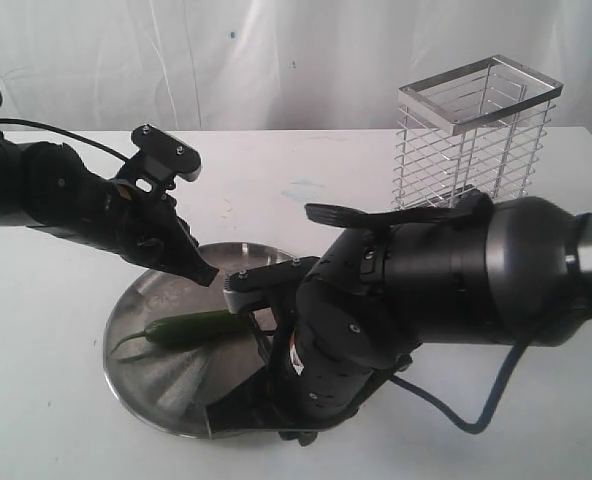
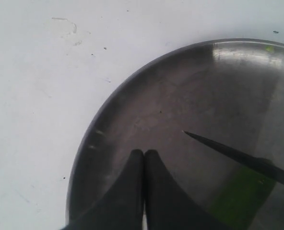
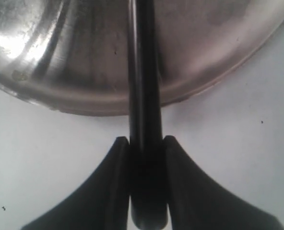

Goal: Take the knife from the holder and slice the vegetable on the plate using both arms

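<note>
The right hand (image 3: 145,141) is clamping the knife (image 3: 144,72) by its handle, the blade reaching across the vegetable (image 1: 191,326), which is lying lengthwise on the left part of the plate (image 1: 141,375). The left hand (image 2: 144,153), pinched shut and empty, is hovering just beside it, nearer for steadying it.

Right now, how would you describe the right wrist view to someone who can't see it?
The black right gripper is shut on the handle of a slim dark knife, which runs straight out over the rim of a round brushed-steel plate. A white table lies beneath.
</note>
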Controlling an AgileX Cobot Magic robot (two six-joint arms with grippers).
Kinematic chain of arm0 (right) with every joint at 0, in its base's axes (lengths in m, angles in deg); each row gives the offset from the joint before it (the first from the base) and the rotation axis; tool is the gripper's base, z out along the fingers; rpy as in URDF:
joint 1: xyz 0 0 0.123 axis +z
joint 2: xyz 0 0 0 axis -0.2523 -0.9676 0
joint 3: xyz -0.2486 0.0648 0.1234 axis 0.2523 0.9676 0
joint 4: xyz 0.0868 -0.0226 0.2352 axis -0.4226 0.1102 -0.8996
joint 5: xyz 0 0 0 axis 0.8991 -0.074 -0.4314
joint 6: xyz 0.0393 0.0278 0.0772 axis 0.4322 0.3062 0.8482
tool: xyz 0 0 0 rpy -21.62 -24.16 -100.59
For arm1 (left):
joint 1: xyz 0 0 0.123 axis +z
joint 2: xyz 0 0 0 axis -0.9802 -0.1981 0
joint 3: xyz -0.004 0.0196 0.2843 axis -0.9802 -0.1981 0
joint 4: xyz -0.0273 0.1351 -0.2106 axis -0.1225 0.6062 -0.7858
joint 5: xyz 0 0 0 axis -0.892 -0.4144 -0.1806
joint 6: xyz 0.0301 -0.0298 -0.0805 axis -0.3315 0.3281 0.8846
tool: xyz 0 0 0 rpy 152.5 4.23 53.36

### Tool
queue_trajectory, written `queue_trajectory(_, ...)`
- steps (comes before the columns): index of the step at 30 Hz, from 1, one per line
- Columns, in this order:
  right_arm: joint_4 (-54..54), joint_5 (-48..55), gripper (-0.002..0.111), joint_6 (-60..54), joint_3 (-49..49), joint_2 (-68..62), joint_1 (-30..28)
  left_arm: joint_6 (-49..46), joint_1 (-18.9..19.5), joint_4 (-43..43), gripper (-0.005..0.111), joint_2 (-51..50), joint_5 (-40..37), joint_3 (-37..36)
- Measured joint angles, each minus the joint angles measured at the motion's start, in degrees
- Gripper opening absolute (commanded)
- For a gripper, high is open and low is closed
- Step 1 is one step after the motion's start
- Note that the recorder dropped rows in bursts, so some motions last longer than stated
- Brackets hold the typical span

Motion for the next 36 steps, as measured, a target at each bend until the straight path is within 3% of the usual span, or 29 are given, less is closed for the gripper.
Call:
queue_trajectory(18,0.49,-2.34,0.000,0.59,0.00,-0.47,0.00,0.38,0.00,-0.45,0.000,0.00,0.87,0.00)
queue_trajectory(22,0.88,-2.36,0.000,1.07,0.00,-0.47,0.00,4.16,0.00,-1.48,0.000,0.00,-0.50,1.73)
queue_trajectory(26,0.88,-2.36,0.000,1.07,0.00,-0.47,0.00,12.68,0.00,-3.21,0.000,0.00,-6.01,5.27)
queue_trajectory(33,0.88,-2.36,0.000,1.07,0.00,-0.47,0.00,12.77,0.00,0.62,0.000,0.00,-23.65,13.54)
queue_trajectory(36,0.88,-2.36,0.000,1.07,0.00,-0.47,0.00,12.67,0.00,1.54,0.000,0.00,-27.59,15.66)
